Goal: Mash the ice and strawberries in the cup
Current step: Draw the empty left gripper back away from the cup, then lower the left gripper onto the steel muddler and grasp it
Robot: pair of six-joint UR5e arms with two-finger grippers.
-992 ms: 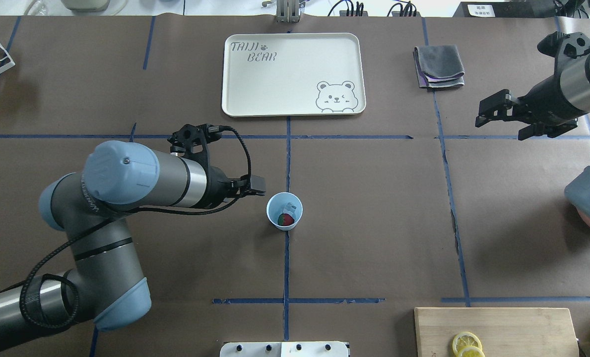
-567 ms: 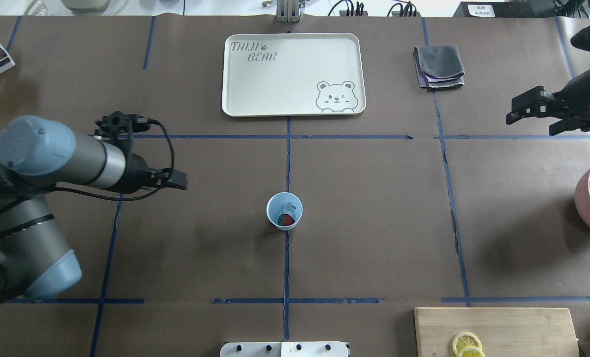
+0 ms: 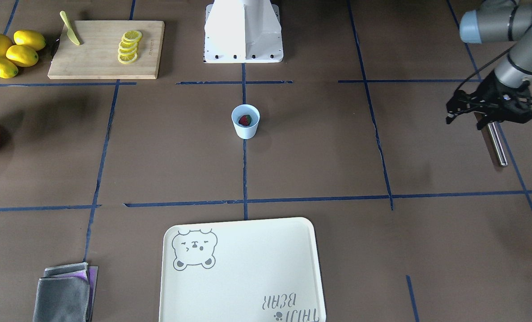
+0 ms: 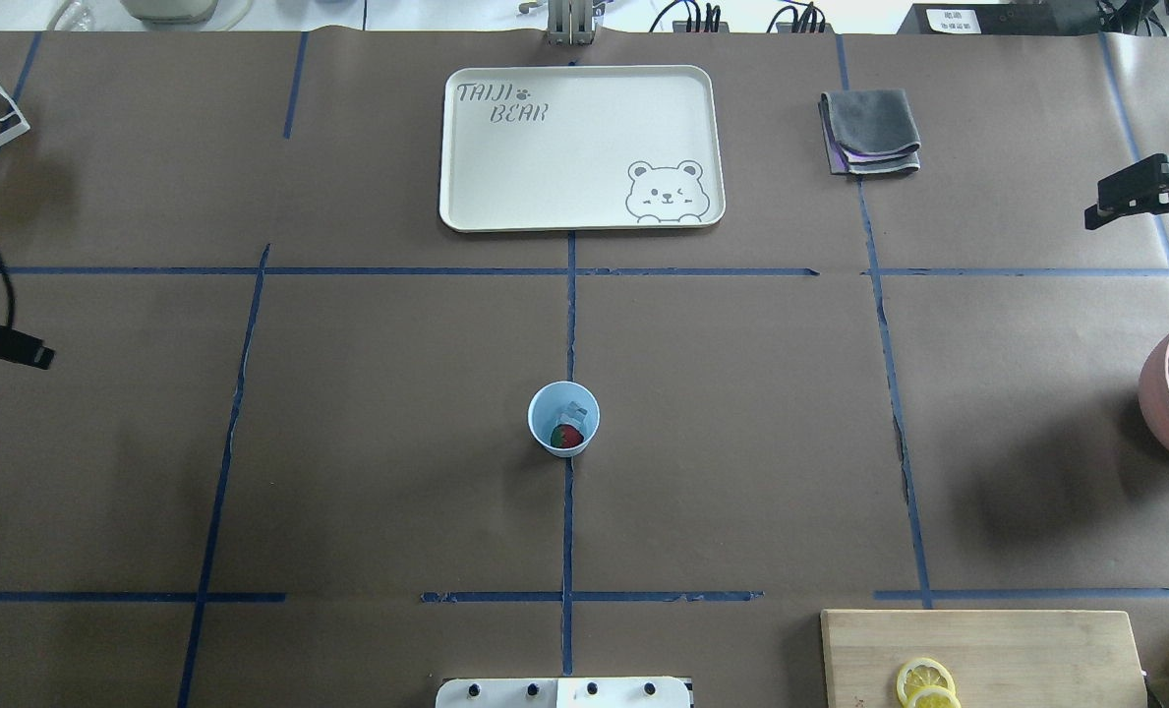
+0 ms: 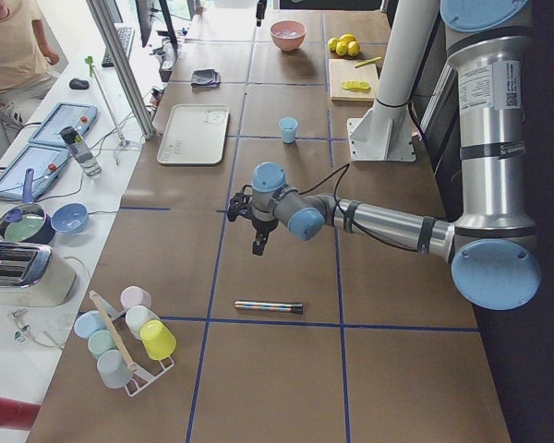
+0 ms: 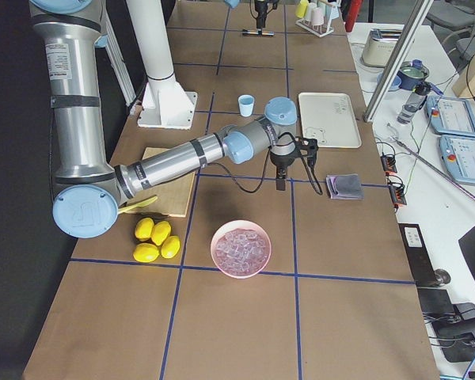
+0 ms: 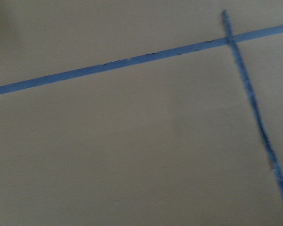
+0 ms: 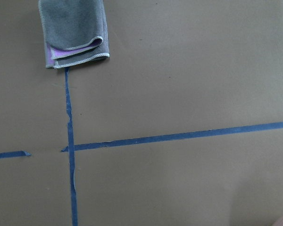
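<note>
The cup [image 4: 537, 425] stands mid-surface, with the strawberry [image 4: 567, 438] at its 6 o'clock inside and the ice [image 4: 574, 409] at 12. From overhead, my left fingers [image 3: 464, 121] hang far out at 9 o'clock, seemingly parted and empty. My right fingers [image 4: 1135, 226], at 2 o'clock, gape empty. Nothing steadies the cup, so mashing could tip it. The metal rod [image 3: 494, 142] beneath my left fingers shows from the front and the left end, but not from overhead.

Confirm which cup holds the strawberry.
The pale-blue cup standing alone mid-table: strawberry visible inside. The other cups sit on the rack at the table's end.
</note>
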